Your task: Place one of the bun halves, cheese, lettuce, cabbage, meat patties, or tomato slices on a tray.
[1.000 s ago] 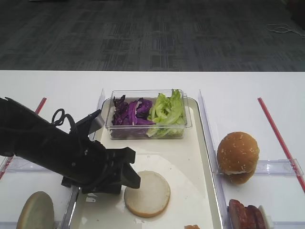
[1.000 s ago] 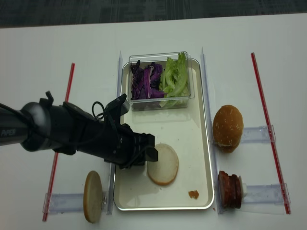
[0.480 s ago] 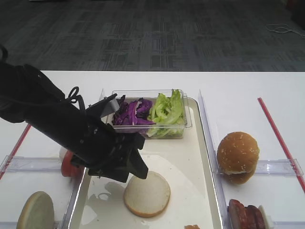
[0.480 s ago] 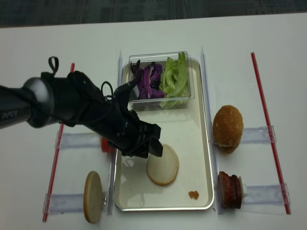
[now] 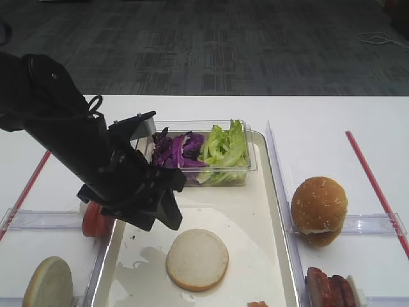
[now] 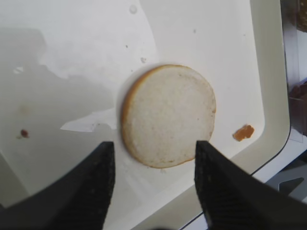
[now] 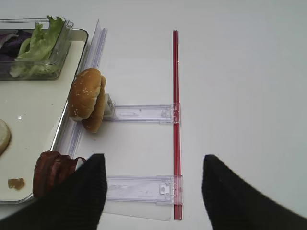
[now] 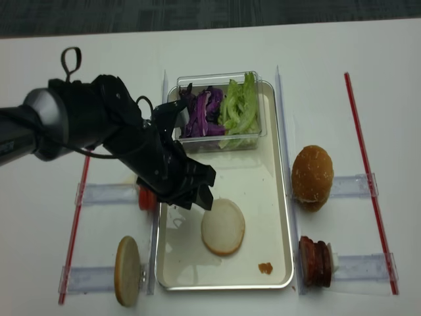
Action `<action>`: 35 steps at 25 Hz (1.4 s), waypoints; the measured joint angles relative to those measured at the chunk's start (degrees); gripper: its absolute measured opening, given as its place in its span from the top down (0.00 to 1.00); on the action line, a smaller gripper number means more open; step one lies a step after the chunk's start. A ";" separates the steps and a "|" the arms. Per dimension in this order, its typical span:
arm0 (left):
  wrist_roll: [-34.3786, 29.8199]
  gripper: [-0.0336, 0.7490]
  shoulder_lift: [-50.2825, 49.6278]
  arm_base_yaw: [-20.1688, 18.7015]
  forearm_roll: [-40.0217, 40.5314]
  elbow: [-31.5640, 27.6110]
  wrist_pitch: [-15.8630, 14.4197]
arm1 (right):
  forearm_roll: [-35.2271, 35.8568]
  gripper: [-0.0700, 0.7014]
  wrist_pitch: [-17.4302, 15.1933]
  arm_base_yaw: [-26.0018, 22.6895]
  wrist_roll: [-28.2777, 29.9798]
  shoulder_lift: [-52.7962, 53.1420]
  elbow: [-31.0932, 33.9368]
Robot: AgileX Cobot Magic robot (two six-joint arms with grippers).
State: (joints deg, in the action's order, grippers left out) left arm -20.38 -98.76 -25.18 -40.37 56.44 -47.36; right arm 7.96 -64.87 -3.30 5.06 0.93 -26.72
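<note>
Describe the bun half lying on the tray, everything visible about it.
The bun half is a flat round disc with a pale cream, slightly speckled cut face turned up and a thin tan crust edge. It lies flat on the cream-white tray, in its near half, apart from the clear box of greens. A small orange-brown crumb sits beside it. The open left gripper hangs above it without touching.
</note>
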 joint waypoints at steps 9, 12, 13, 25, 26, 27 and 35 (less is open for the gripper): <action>9.95 0.50 1.14 0.00 12.36 4.93 -5.21 | 0.00 0.32 0.00 0.00 0.00 0.00 0.00; 14.16 0.50 1.14 0.00 17.05 6.63 -7.29 | 0.00 0.32 0.00 0.00 0.00 0.00 0.00; 15.70 0.50 1.31 0.00 18.89 7.07 -7.82 | 0.00 0.32 0.00 0.00 0.00 0.00 0.00; 22.53 0.50 4.84 0.00 30.20 9.85 -15.19 | 0.00 0.32 0.00 0.00 0.00 0.00 0.00; 22.96 0.50 4.96 0.00 30.81 9.85 -15.58 | 0.00 0.32 0.00 0.00 0.00 0.00 0.00; 23.62 0.50 5.07 0.00 31.80 9.85 -16.10 | 0.00 0.32 0.00 0.00 -0.10 0.00 0.00; 26.25 0.50 5.16 0.00 36.90 9.88 -20.39 | 0.00 0.32 0.00 0.00 -0.10 0.00 0.00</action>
State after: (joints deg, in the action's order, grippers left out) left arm 5.87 -93.60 -25.18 -3.47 66.33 -67.75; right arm 7.96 -64.87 -3.30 4.96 0.93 -26.72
